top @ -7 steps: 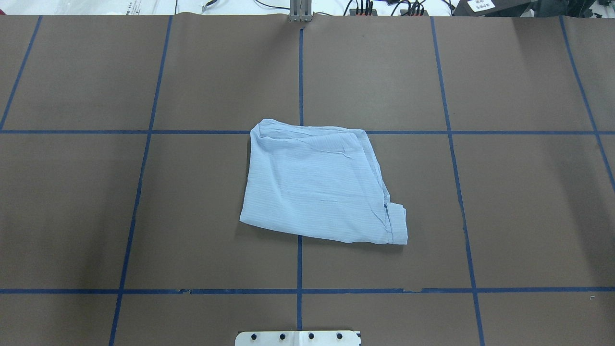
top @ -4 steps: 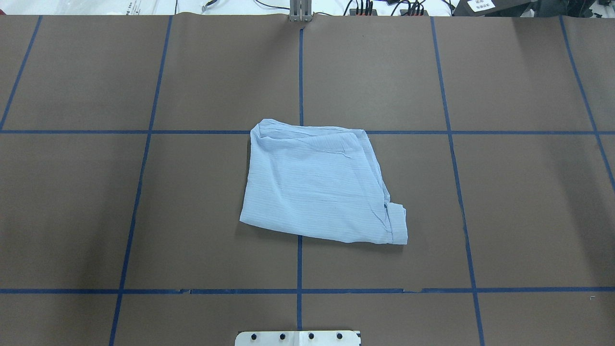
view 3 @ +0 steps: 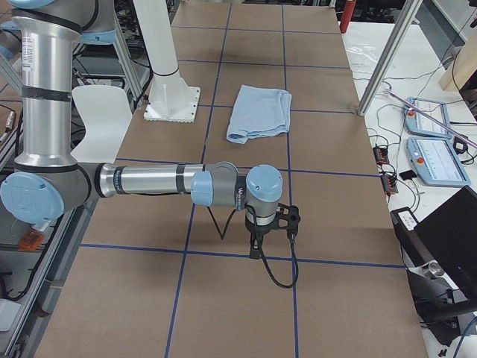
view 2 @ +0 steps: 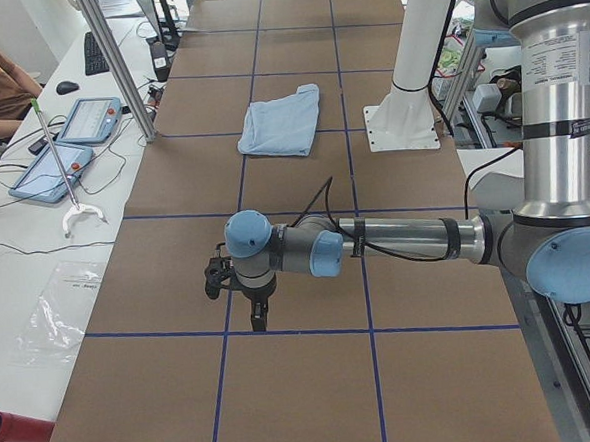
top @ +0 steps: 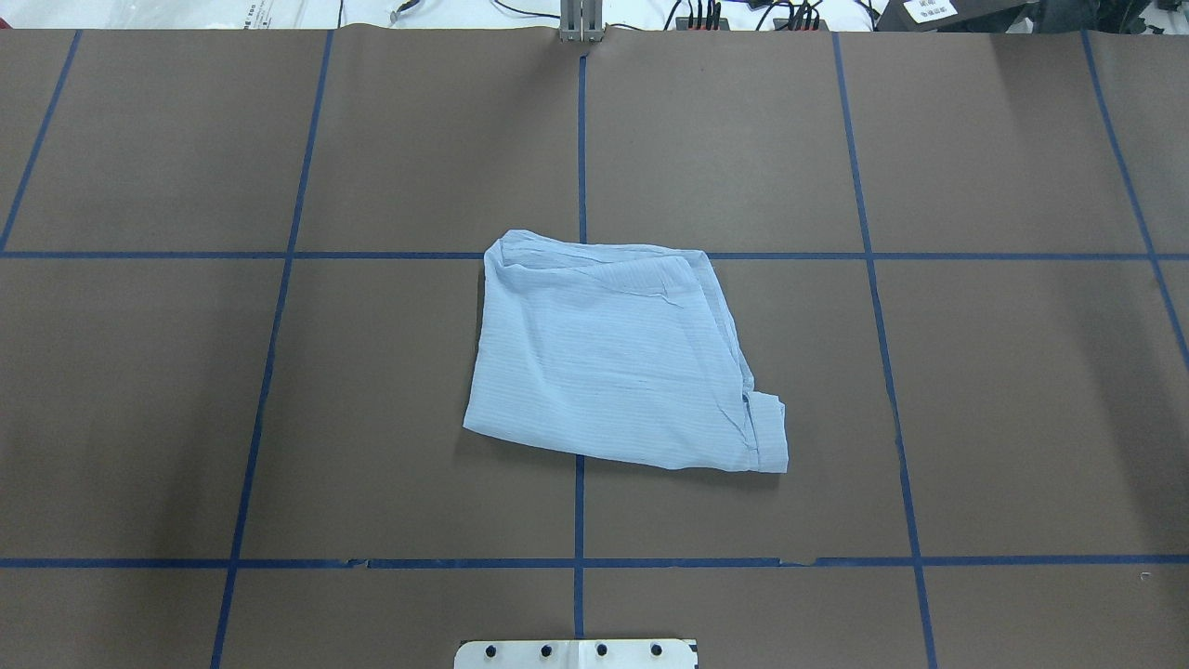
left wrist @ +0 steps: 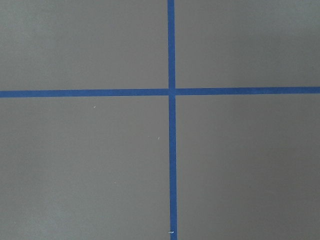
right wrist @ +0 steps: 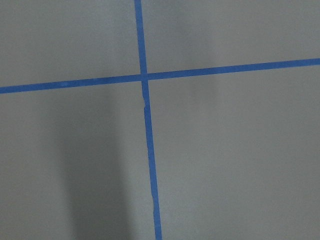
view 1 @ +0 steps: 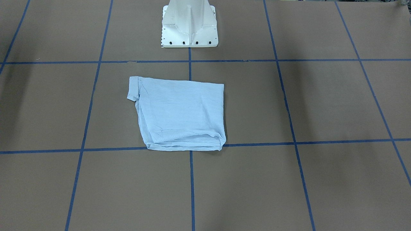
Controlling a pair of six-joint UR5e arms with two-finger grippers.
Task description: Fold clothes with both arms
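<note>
Reader: Brown paper ruled with blue tape (top: 581, 139) covers the desk (top: 1022, 418). What does it carry, and where?

Robot: One pale blue shirt (top: 618, 358). It lies flat near the desk's middle, across the central tape line and ahead of my white pedestal (view 1: 189, 25). Its far edge runs along a cross line of tape.

Reader: How far has the folding got?

Robot: By my judgement it is nearly or wholly finished. The shirt is a compact four-sided packet. No sleeve trails loose, and collar and buttons are out of sight. Stacked layers show as ridges along the far edge. What may remain is tidying: a small flap (top: 766, 423) juts from the near corner on my right, and the outline is skewed rather than square.

Reader: Which way does it run?

Robot: Its long axis crosses the desk from my left to my right, tilted a little off the tape. The near edge slopes toward me on my right side, where the flap marks the corner.

Reader: And your arms?

Robot: My left arm (view 2: 406, 239) hangs over a tape crossing toward my left end of the desk, and my right arm (view 3: 149, 179) over another toward my right end. Both are well apart from the shirt, and neither touches it. Each wrist camera shows only paper and tape. Whether either pair of jaws is apart or together, I cannot tell.
</note>
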